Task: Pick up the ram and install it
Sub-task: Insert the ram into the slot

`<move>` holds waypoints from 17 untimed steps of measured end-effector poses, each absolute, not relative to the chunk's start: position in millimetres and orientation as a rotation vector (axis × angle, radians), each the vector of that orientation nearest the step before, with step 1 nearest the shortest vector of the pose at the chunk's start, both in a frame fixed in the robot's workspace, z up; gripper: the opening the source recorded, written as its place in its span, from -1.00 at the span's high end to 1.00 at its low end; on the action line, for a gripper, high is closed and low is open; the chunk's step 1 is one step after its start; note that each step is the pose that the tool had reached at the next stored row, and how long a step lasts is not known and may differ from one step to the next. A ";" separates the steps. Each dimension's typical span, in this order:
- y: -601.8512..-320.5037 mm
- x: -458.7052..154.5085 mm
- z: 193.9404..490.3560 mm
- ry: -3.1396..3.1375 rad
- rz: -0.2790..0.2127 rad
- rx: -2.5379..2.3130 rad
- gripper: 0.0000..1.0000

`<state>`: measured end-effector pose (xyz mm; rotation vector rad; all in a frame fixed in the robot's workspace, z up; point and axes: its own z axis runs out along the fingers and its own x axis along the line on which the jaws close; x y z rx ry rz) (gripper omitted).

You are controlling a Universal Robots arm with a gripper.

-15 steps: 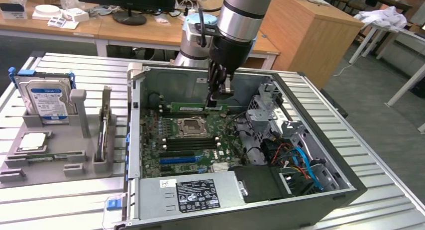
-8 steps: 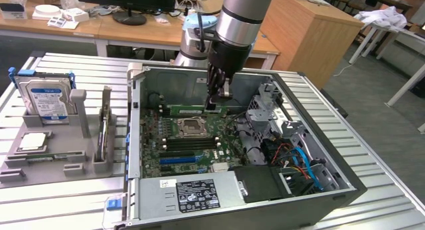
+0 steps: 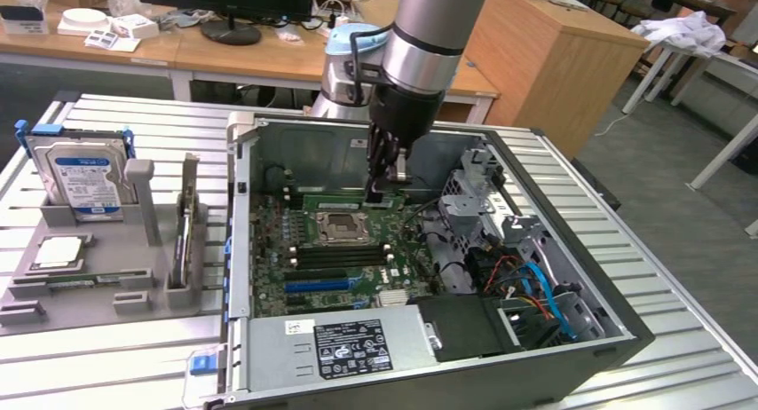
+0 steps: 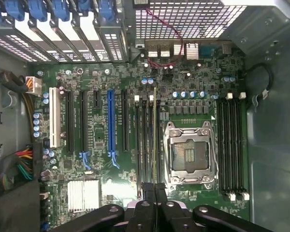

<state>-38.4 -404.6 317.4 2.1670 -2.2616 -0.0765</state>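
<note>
On the exterior view's left you have a grey rack (image 3: 119, 250) on the table, with a drive (image 3: 85, 175) standing upright in it. Next comes the open case (image 3: 243, 250), lying on its side with the board (image 3: 279, 268) facing up.

Over the middle of the board, the arm reaches straight down into the case. Your gripper (image 3: 382, 195) (image 4: 155, 191) is closed right down on the ram (image 3: 337, 200) (image 4: 155, 140), pinching it near one end. The ram stands on edge, so in the wrist view it reads as a thin line running away from the fingers (image 4: 149, 189). It is in line with the black slots (image 4: 144, 140) just beside the socket (image 3: 337, 224) (image 4: 188, 152). You cannot tell from either view whether it is seated in a slot or just above one.

Towards the exterior view's right, orange and blue cables (image 3: 533, 286) sit in the far end of the case.
</note>
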 end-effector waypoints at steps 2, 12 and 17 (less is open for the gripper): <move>-404.6 -38.4 314.9 -2.262 -0.076 2.167 0.77; -404.6 -38.4 308.7 -2.262 -0.076 2.167 0.77; -404.6 -38.4 308.7 -2.253 -0.076 2.176 0.77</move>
